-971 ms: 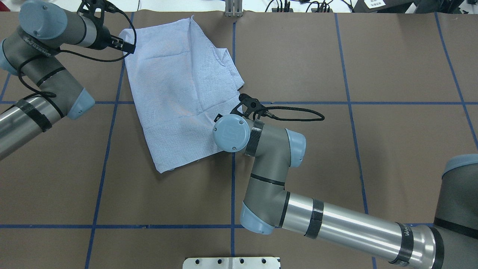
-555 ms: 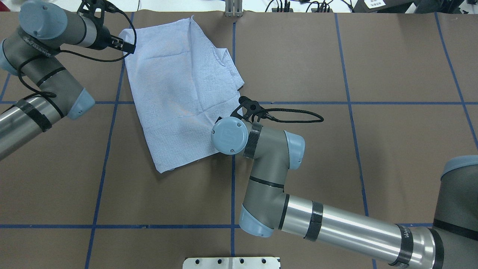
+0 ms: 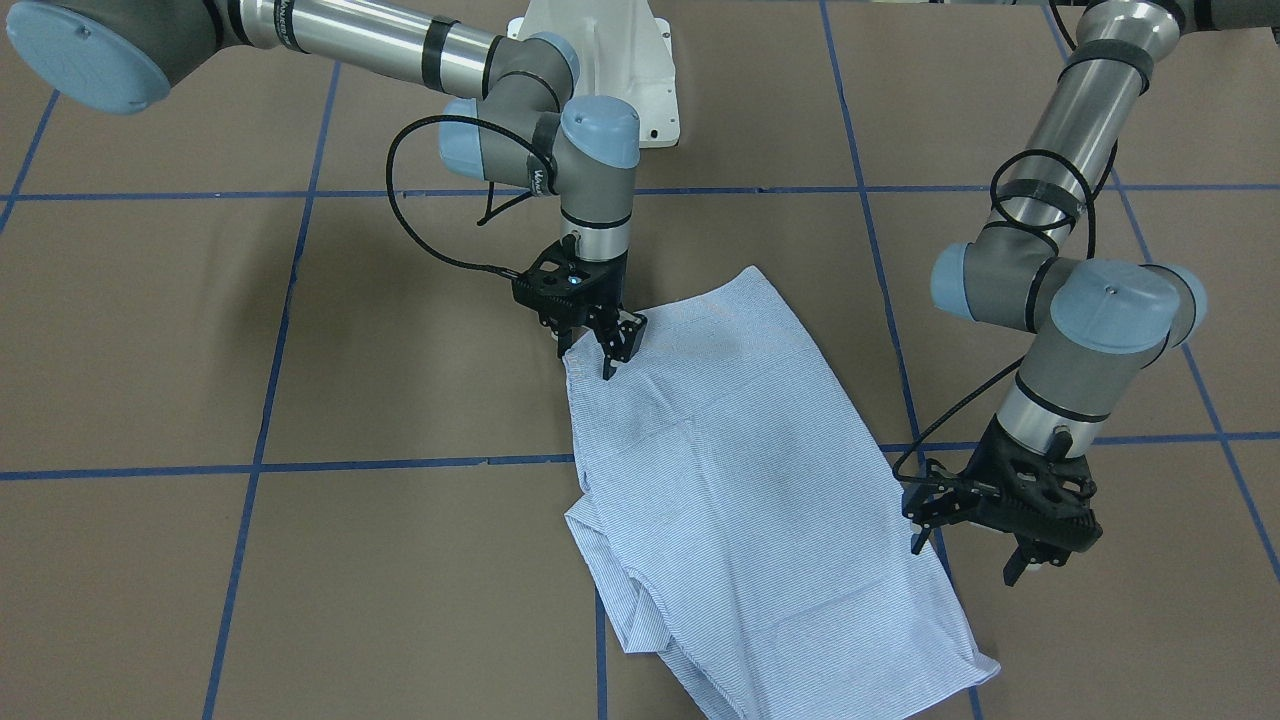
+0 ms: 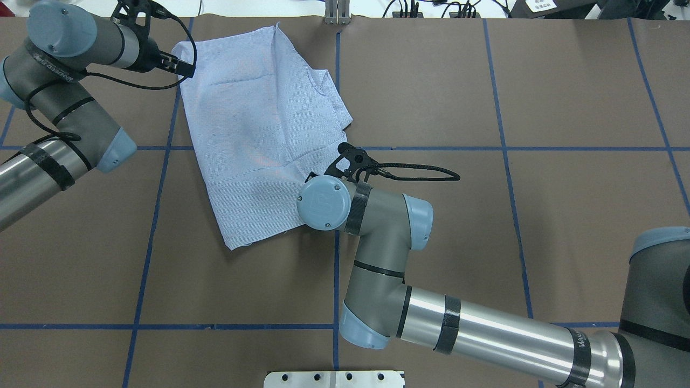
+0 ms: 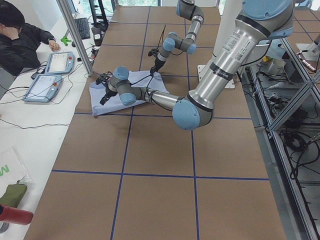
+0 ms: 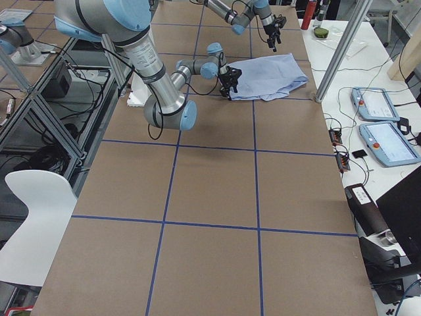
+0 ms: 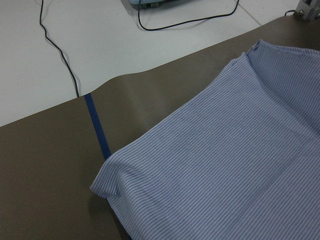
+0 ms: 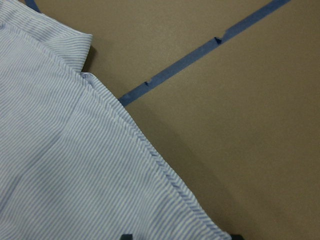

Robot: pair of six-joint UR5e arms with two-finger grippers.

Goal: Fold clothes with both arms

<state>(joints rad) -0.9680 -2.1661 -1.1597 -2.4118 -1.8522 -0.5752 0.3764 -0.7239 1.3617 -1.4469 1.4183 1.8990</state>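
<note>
Shirt (image 4: 253, 118) is striped light blue with fine white; bench (image 4: 566, 97) is covered brown, gridded by blue tape (image 4: 506, 148).

Brown paper-like table cover (image 4: 566, 81) w/ grid of blue tape lines (image 4: 566, 149). Silver metal plate w/ holes (image 4: 334, 379) at its near edge. On the white side bench (image 5: 35, 145): 2 grey tablet-like pendants w/ screens (image 5: 61, 62), side by side. Person in black jacket (image 5: 22, 37) leans on the bench near them. Slanted silver metal post (image 5: 75, 35) stands at table edge. White plastic chair (image 6: 36, 197) is off the table, on opposite side.
</note>
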